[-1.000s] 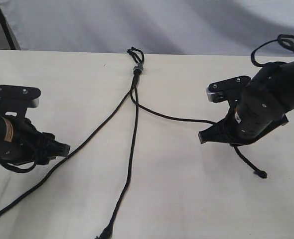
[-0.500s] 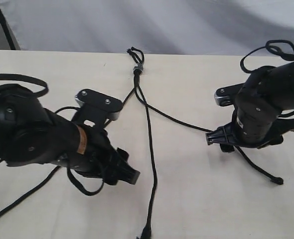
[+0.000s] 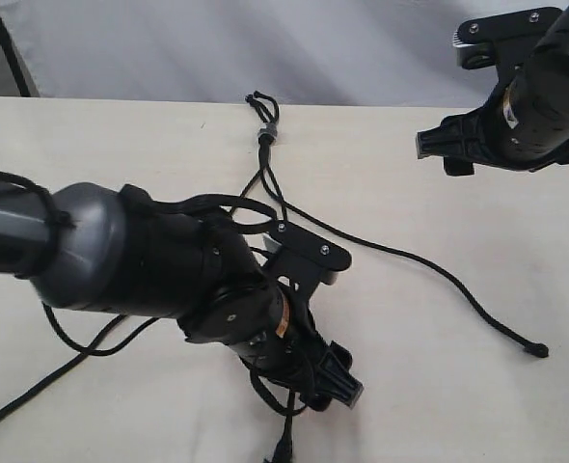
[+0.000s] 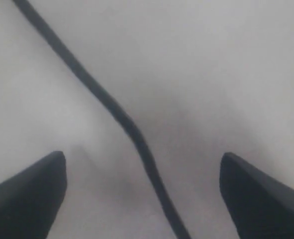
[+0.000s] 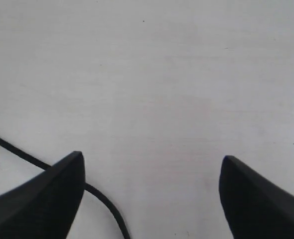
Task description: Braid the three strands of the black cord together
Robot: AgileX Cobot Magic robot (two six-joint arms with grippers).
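Note:
The black cord's knot (image 3: 263,130) lies at the table's far edge, and its three strands fan out toward me. The right strand (image 3: 439,270) lies loose, ending at a tip (image 3: 538,351). The left strand (image 3: 34,395) comes out from under the left arm. The middle strand shows only near the knot and at its tip (image 3: 283,451), beyond my left gripper (image 3: 340,388). That gripper is open and low over the table, with a strand (image 4: 132,132) running between its fingers, untouched. My right gripper (image 3: 441,147) hangs open and empty at the back right; in its wrist view a strand (image 5: 104,201) curves past one finger (image 5: 57,194).
The pale wooden table (image 3: 439,405) ends at a grey backdrop (image 3: 342,48). The bulky left arm (image 3: 140,260) with its looped cable (image 3: 222,204) covers much of the left and middle strands. A thick cable loop (image 3: 72,338) hangs beneath it.
The right gripper opened, let go of the right strand and rose to the back right; that strand now lies flat. The left arm swung right, over the middle strand, with its jaws widening.

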